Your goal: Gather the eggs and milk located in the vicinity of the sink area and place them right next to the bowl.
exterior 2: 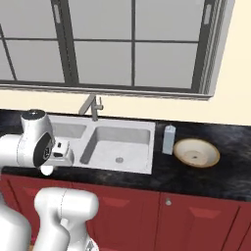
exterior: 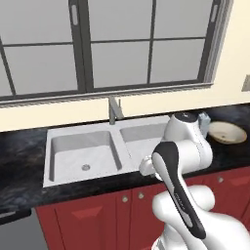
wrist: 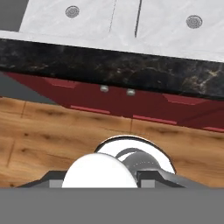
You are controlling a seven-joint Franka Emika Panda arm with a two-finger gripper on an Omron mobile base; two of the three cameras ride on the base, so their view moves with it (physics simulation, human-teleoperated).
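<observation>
The milk [exterior 2: 168,139], a pale carton, stands upright on the dark counter just left of the bowl [exterior 2: 197,152]. From the left base view the milk [exterior: 204,122] peeks out behind my arm beside the bowl [exterior: 227,132]. A white egg is in view between my gripper's fingers. The sink [exterior 2: 120,141] lies left of both. My arm is folded back over the counter's front edge, its hand [exterior 2: 60,151] in front of the sink's left basin. The hand points down at the cabinets and floor. Its fingers are in view, spread apart with the egg between them.
A grey faucet [exterior: 114,110] rises behind the sink [exterior: 86,152], under a wide window. Red cabinet doors [wrist: 131,107] run below the black counter [wrist: 109,65], with wooden floor [wrist: 39,131] in front. Bare counter lies right of the bowl.
</observation>
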